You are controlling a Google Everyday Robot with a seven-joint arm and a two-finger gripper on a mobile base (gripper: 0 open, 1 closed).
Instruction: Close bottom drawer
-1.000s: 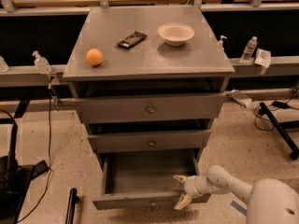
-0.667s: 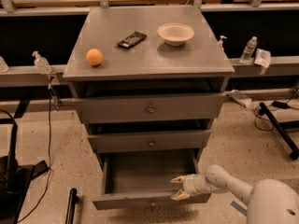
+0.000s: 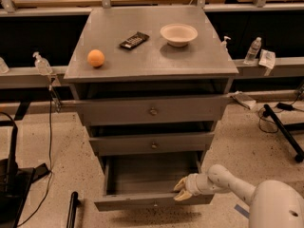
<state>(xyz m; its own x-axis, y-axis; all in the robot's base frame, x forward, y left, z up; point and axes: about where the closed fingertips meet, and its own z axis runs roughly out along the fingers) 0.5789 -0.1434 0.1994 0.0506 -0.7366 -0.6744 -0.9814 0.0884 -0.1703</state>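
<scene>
On the cabinet top an orange (image 3: 96, 58) sits at the left, a dark bar (image 3: 134, 40) mid-way and a bowl (image 3: 178, 34) to the right. All three are well apart from the work and only at risk if the cabinet is jolted.

Below them, the bottom drawer (image 3: 142, 203) is pulled well out toward the near side, its box open and bare. The middle drawer (image 3: 153, 144) and top drawer (image 3: 152, 110) sit further in.

The gripper (image 3: 181, 191) is at the right end of the bottom drawer's front, by its top edge. Its two tan fingers (image 3: 180, 185) are closed. Whether they touch the front is hard to tell.

The push would start off-centre, right of the knob, and that could skew the drawer on its runners. It is better to press flat against the front, straight toward the far side. Go slowly and steadily, and keep the fingers off the top edge so they cannot be pinched under the middle drawer. Ease off as the front nears the frame, and move nearer the centre if it binds.
</scene>
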